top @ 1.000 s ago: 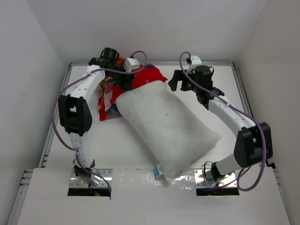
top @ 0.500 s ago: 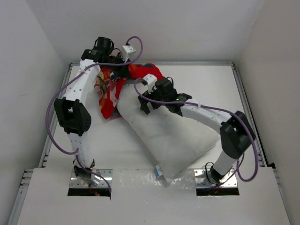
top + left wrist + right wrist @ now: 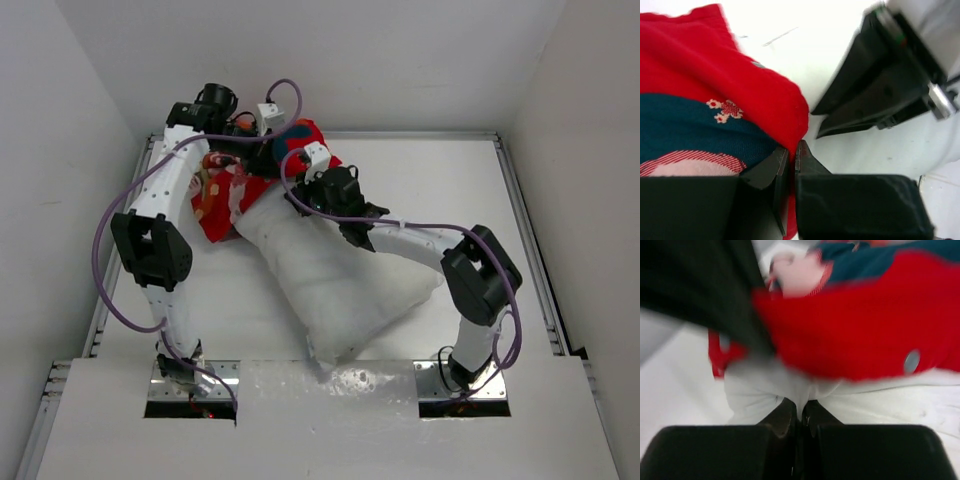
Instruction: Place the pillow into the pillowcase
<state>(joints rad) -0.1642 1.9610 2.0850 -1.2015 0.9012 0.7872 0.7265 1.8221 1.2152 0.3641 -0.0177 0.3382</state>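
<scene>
The white pillow [image 3: 345, 285] lies slantwise across the middle of the table, its far end under the red pillowcase [image 3: 215, 200] at the back left. My left gripper [image 3: 791, 150] is shut on the pillowcase's [image 3: 740, 85] red edge. Seen from above, it [image 3: 262, 158] sits at the top of the bunched cloth. My right gripper [image 3: 801, 409] is shut on a pinch of white pillow [image 3: 760, 390] fabric just below the pillowcase's [image 3: 855, 325] red hem. From above, it [image 3: 305, 195] reaches across the pillow's far end, close to the left gripper.
White walls close in the table at the back and both sides. Metal rails [image 3: 115, 270] run along the left and right table edges. The right arm's black wrist [image 3: 880, 90] crowds the left wrist view. Purple cables [image 3: 105, 240] loop off both arms.
The right arm has swung left across the pillow and shut on its far end. The left gripper has shut on the pillowcase. The pillow has shifted left, toward the pillowcase.
</scene>
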